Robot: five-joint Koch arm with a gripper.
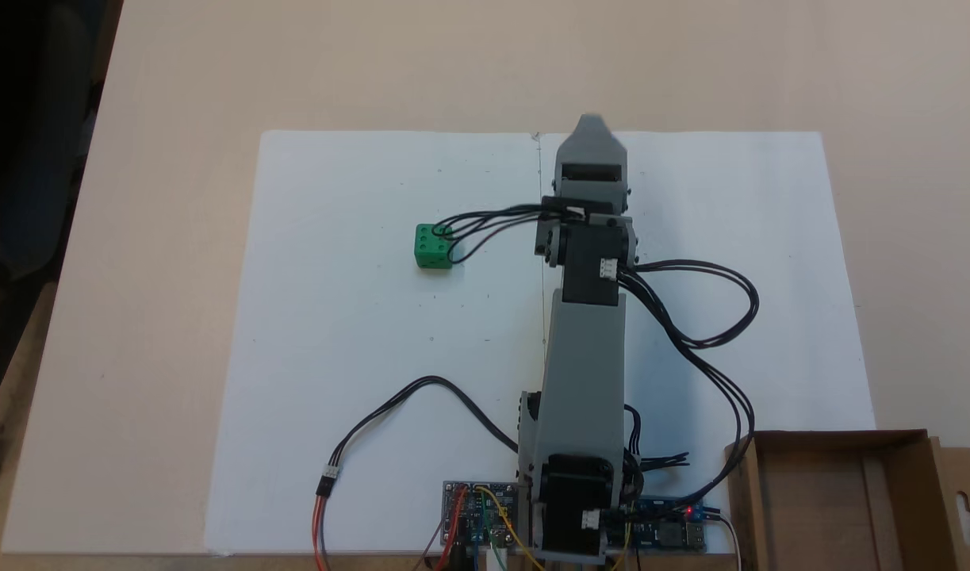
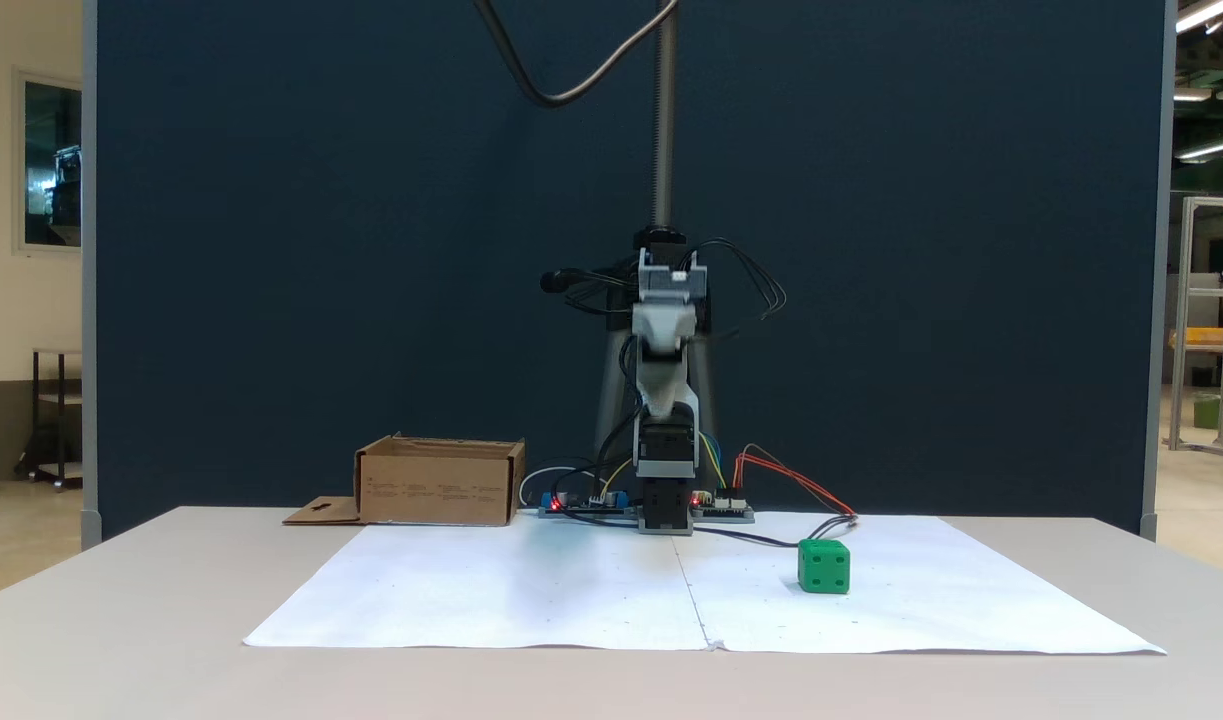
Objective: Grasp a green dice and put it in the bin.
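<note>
The green dice (image 1: 434,247) sits free on the white paper (image 1: 358,381), left of the arm in the top-down fixed view, well apart from the bin (image 1: 837,496) by the base. Swing toward the dice, open wide, descend square over it. The gripper (image 1: 589,124) hangs high, holding nothing; can't tell how far open.

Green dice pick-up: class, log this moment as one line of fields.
pincer: raised, holding nothing, state unclear | green dice: on white paper, untouched | bin: beside the arm's base, dice not inside
</note>
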